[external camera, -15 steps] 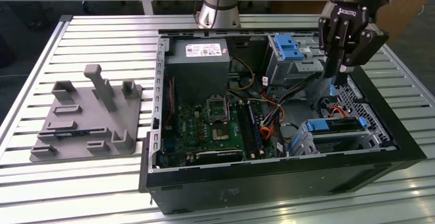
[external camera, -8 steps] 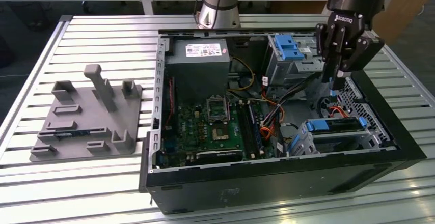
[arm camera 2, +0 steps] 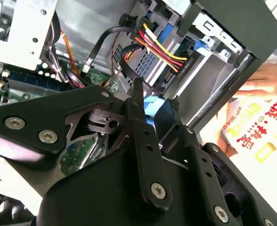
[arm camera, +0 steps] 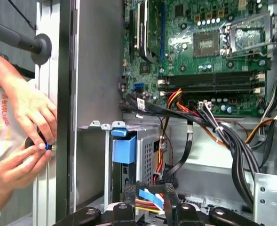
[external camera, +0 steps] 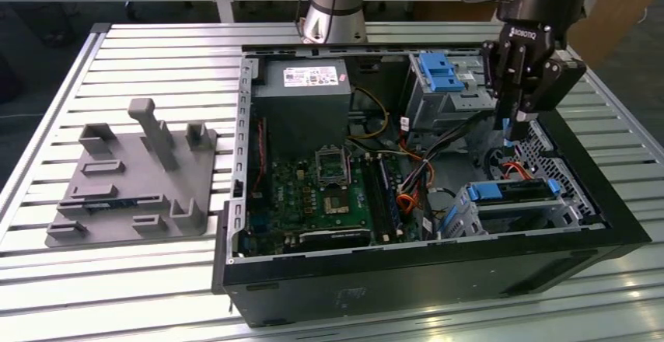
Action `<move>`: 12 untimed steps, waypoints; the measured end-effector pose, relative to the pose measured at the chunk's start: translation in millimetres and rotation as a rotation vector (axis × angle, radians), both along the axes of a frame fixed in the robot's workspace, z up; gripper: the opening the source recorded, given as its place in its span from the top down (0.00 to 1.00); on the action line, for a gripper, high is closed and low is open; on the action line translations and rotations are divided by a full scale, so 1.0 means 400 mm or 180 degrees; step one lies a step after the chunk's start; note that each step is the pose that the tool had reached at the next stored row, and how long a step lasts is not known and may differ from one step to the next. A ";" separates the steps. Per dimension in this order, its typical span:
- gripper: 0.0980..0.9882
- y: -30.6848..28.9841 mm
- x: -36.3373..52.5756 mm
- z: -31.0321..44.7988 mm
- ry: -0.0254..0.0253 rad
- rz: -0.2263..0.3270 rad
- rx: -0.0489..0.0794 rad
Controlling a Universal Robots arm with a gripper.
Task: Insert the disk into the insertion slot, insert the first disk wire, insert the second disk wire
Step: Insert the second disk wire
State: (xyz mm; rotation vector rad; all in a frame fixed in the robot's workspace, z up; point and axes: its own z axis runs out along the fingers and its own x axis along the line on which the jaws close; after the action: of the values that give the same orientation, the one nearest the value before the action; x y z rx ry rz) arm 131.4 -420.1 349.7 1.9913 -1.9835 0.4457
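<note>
One disk [external camera: 515, 192] sits in one insertion slot [external camera: 524, 216], with one gripper [external camera: 517, 121] near it.
Its two fingers [arm camera 2: 145, 141] are part open around the blue end of one disk wire [arm camera 2: 153, 107]. They hang inside the open computer case [external camera: 415, 280], between the low silver slot and the one taller grey cage [external camera: 436, 101] with a blue latch. A blue carrier frames the disk at the exterior view's right. A person's two hands [arm camera: 30, 110] are outside the case wall in the first wrist view.

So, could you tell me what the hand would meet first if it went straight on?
Likely the coloured wire bundle by the disk; the hand grips a blue connector. Depth unclear.
</note>
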 end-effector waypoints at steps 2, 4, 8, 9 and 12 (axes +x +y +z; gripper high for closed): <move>0.69 0.000 -0.009 -0.002 -0.0049 0.0000 -0.0014; 0.69 -0.001 -0.018 -0.003 -0.0081 0.0000 -0.0037; 0.69 -0.001 -0.018 -0.013 -0.0089 0.0001 -0.0074; 0.69 -0.002 -0.018 -0.014 -0.0088 0.0001 -0.0090; 0.69 -0.002 -0.019 -0.016 -0.0080 0.0002 -0.0161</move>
State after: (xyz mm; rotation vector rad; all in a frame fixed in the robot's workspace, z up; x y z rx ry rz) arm 124.0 -421.0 343.2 1.9652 -1.9665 0.5181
